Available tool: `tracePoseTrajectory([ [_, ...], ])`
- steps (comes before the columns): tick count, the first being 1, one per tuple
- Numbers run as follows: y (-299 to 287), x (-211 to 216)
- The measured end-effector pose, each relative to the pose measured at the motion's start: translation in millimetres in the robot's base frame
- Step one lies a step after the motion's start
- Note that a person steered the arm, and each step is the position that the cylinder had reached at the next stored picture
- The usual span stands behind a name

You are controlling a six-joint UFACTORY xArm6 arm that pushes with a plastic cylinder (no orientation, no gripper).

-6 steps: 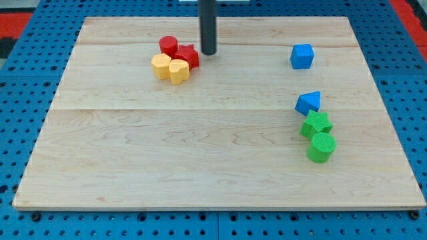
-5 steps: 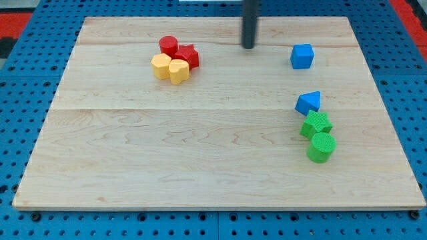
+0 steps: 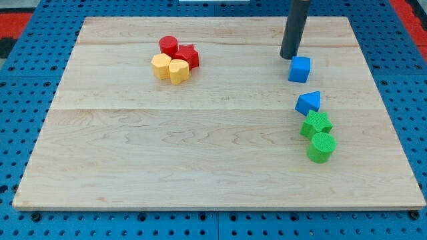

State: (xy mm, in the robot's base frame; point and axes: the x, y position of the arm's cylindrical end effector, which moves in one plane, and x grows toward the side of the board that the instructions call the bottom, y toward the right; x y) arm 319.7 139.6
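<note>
My tip [image 3: 289,57] stands at the view's upper right, touching the top-left edge of the blue cube [image 3: 299,69]. Below the cube lies a blue triangular block [image 3: 308,103]. Under that sit a green star [image 3: 316,124] and a green cylinder [image 3: 321,147], close together. Far off at the view's upper left is a tight cluster: a red cylinder [image 3: 168,46], a red star [image 3: 187,56], a yellow hexagon-like block [image 3: 161,66] and a yellow rounded block [image 3: 178,71].
The wooden board [image 3: 200,160] lies on a blue pegboard surface [image 3: 20,120]. A red patch shows at the view's top corners.
My tip has travelled from beside the red star rightward across the board's top to the blue cube, which has shifted slightly down and to the left.
</note>
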Motion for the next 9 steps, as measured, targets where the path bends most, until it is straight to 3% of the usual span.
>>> tracePoseTrajectory([
  [2,-5.5,55.2],
  [3,11.8,17.4],
  [4,54.3,18.4],
  [7,15.3,71.0],
  [9,18.2,133.6],
])
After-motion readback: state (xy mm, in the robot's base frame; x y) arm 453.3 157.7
